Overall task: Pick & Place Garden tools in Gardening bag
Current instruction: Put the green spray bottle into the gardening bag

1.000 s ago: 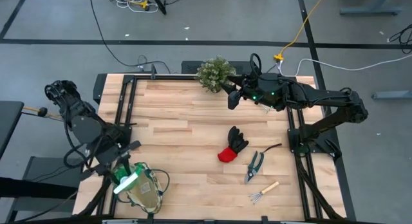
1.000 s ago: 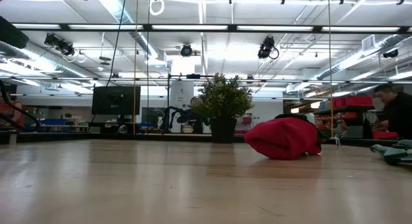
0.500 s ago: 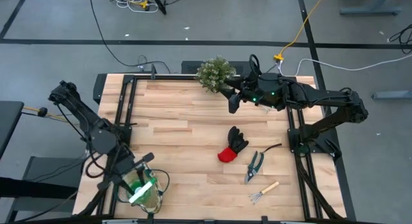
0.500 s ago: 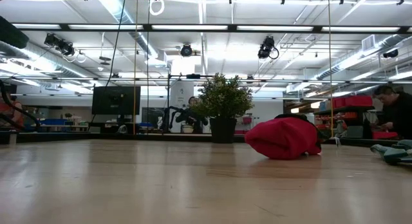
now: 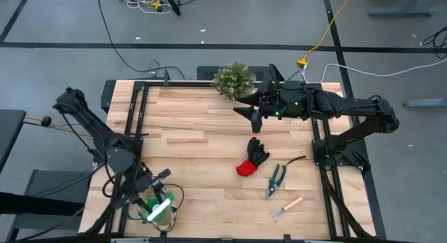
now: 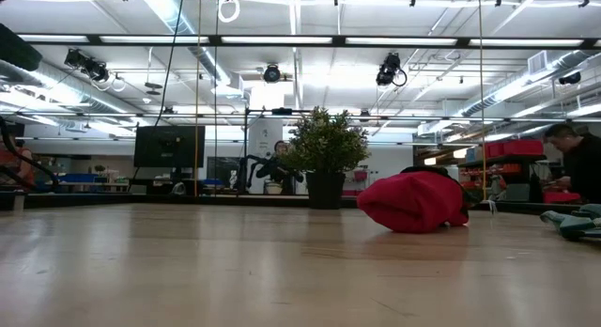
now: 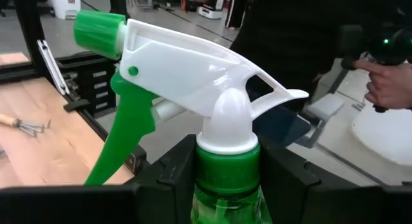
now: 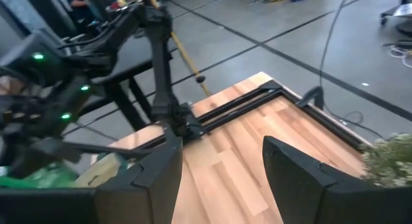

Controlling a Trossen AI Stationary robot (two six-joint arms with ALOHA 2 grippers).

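Observation:
My left gripper [image 5: 155, 209] is shut on the green spray bottle [image 7: 193, 89], right over the tan gardening bag [image 5: 170, 199] at the table's near left corner. The bottle's lower part is hidden. My right gripper [image 5: 253, 116] is open and empty above the far middle of the table, beside the potted plant [image 5: 233, 79]. The black-and-red glove [image 5: 252, 158] lies flat right of centre. The pruning shears [image 5: 276, 179], a wooden-handled mini rake [image 5: 286, 207] and a thin dark tool [image 5: 296, 160] lie on the table to the glove's right. My left gripper pinches the spray bottle's green neck [image 7: 226, 176], just under the white trigger head, between its two fingers [image 7: 164, 185]. The bottle's head points sideways, across the gripper. What lies below the neck is hidden by the gripper.
The bushy potted plant stands at the far edge and also shows in the low view [image 6: 325, 158], behind the glove [image 6: 413, 201]. A person's hand [image 7: 386, 82] shows beyond the table's near left corner. Bare wood [image 5: 188, 142] lies between the bag and the glove.
My left gripper has carried the spray bottle toward the table's near edge and a little to the right, over the bag's opening, and has come lower. My right gripper has tipped downward and shifted slightly toward the near edge.

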